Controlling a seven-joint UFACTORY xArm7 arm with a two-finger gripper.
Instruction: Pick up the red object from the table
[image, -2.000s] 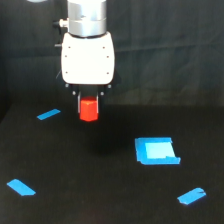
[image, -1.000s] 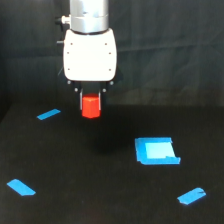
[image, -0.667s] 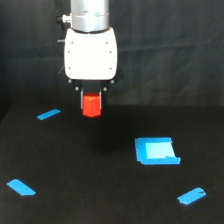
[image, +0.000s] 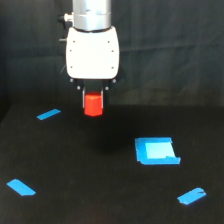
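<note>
In the exterior view my gripper (image: 93, 100) hangs under the white arm housing (image: 93, 50) and is shut on the red object (image: 93, 105), a small red-orange block. The dark fingers clamp its upper sides. The block hangs in the air above the black table (image: 75, 165), clear of the surface, with a faint shadow below it.
Blue tape strips lie on the table at the left (image: 48, 114), lower left (image: 21, 187) and lower right (image: 191, 196). A blue square patch (image: 156, 150) lies right of the middle. A dark curtain forms the background.
The gripper has kept rising slightly with the red object held in it. Nothing on the table has moved.
</note>
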